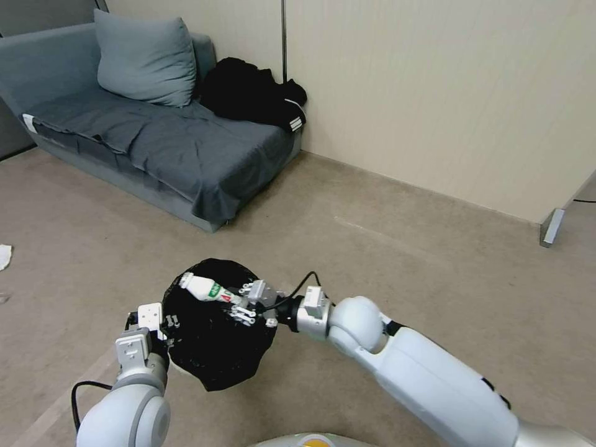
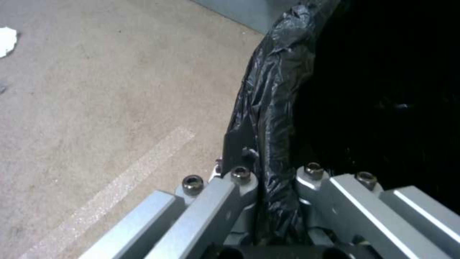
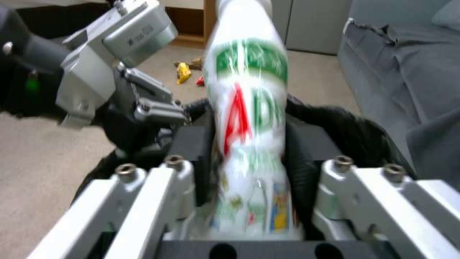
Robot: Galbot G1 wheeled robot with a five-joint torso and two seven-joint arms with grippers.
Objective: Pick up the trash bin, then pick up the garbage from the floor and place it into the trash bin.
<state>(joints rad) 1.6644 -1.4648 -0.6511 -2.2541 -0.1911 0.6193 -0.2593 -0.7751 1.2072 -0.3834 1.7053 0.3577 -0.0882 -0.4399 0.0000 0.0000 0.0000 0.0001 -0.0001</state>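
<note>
The trash bin point(image 1: 217, 338), lined with a crinkled black bag, hangs above the floor point(image 1: 403, 273) in front of me. My left gripper point(image 1: 166, 323) is shut on its near-left rim, and the left wrist view shows the fingers point(image 2: 239, 180) clamped over the bag's folded edge point(image 2: 268, 118). Over the bin's opening, my right gripper point(image 1: 243, 304) is opening to let go of a small white plastic bottle point(image 1: 205, 288) with a green and red label. This piece of garbage lies roughly level. In the right wrist view the bottle point(image 3: 249, 108) sits between the black pads point(image 3: 192, 144), above the bag's rim point(image 3: 354, 129).
A grey sofa point(image 1: 167, 136) with a cushion and black clothing stands at the back left against a beige wall. White tissue point(image 1: 3, 256) lies on the carpet at far left. Yellow and red wrappers point(image 3: 184, 72) lie on the floor beyond the bin.
</note>
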